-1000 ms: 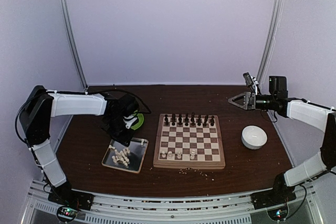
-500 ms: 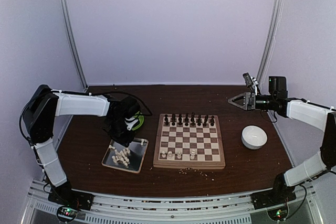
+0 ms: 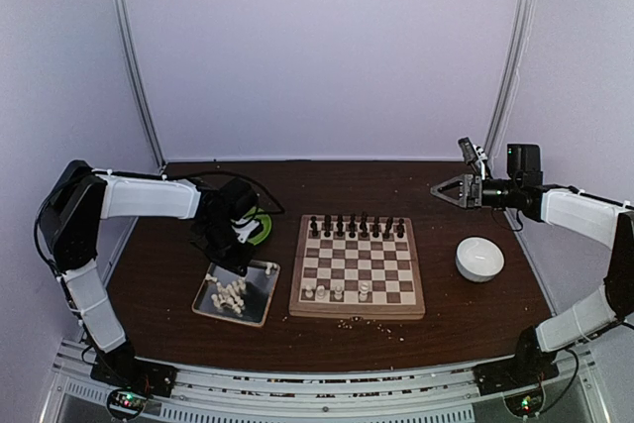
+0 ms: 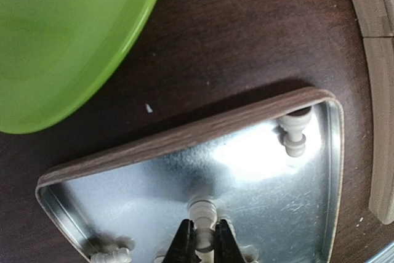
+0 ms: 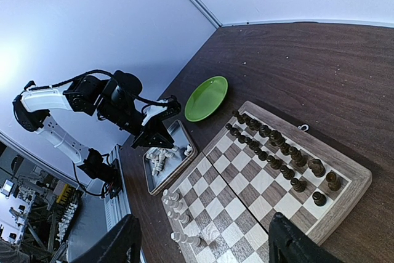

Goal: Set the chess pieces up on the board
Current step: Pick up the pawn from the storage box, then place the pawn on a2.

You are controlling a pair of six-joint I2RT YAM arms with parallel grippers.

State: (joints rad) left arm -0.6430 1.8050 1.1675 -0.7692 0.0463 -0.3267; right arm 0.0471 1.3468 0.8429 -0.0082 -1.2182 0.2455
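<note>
The board (image 3: 358, 265) lies mid-table, with dark chess pieces (image 3: 357, 227) in its far rows and a few cream pieces (image 3: 337, 292) on its near row. More cream pieces (image 3: 230, 295) lie in the silver tray (image 3: 256, 310). My left gripper (image 4: 204, 246) is down in the tray (image 4: 123, 183), shut on a cream piece (image 4: 202, 220). Another cream piece (image 4: 295, 137) lies in the tray's corner. My right gripper (image 3: 448, 189) is open and empty, held high at the far right. The board (image 5: 271, 183) and tray (image 5: 175, 132) show below it.
A green plate (image 3: 260, 229) sits left of the board behind the tray, also in the left wrist view (image 4: 61, 41). A white bowl (image 3: 479, 258) stands right of the board. Pale crumbs (image 3: 349, 322) lie along the board's near edge.
My left gripper has shifted slightly over the tray. The right arm has not moved.
</note>
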